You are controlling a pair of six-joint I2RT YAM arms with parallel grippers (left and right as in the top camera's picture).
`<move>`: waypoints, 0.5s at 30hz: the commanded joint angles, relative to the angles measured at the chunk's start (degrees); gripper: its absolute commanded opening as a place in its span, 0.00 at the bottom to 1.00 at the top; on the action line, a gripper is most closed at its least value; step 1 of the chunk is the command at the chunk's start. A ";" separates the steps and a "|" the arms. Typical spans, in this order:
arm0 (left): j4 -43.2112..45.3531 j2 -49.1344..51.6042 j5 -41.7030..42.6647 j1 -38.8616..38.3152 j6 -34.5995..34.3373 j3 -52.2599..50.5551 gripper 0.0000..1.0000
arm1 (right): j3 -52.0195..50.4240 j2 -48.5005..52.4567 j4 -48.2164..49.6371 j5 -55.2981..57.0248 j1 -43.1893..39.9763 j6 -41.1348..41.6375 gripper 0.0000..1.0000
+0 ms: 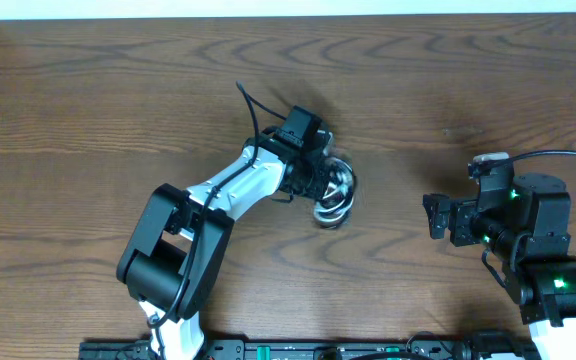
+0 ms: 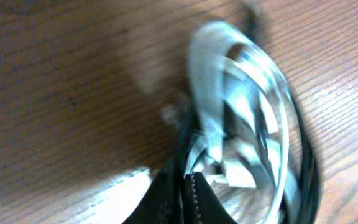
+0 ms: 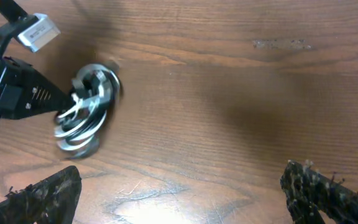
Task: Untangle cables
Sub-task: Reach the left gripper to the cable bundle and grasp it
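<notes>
At table centre, overhead view: cables [image 1: 334, 196] sit as one tight coil of white and black loops, resting on the wooden table [image 1: 418, 80]. Left arm reaches in from the lower left, and the left gripper [image 1: 320, 188] is at the coil's left edge, touching it.

Left wrist view, heavily blurred: the dark fingers [image 2: 201, 199] meet at the bottom of the frame, with black and white strands rising from between them. Reads as pinched closed on the coil's rim. The rest of the coil fans out above the fingertips, lying against the wood. Plug ends can't be made out.

Right wrist view: same coil at far left, well apart from the right gripper [image 3: 185, 186]. Its two fingers [image 3: 48, 190] stand wide apart at the lower corners, with only bare wood between them, so it is open and holds nothing. Overhead, the right gripper sits at the right side of the table, pointing left toward the coil.
</notes>
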 commanded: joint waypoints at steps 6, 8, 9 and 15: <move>0.35 -10.67 11.74 -0.20 -10.16 1.01 0.08 | 1.16 2.71 0.00 -10.69 -0.09 5.49 0.99; 0.55 -12.39 15.26 -0.24 -10.36 0.98 0.07 | 1.16 5.44 0.00 -14.10 -0.09 5.46 0.99; 0.24 -12.81 16.22 -0.37 -10.36 0.98 0.08 | 1.16 7.28 0.26 -15.34 -0.09 5.46 0.97; -1.33 -12.76 14.29 -3.72 -9.62 0.98 0.08 | 1.16 17.07 5.14 -20.55 -0.04 5.46 0.95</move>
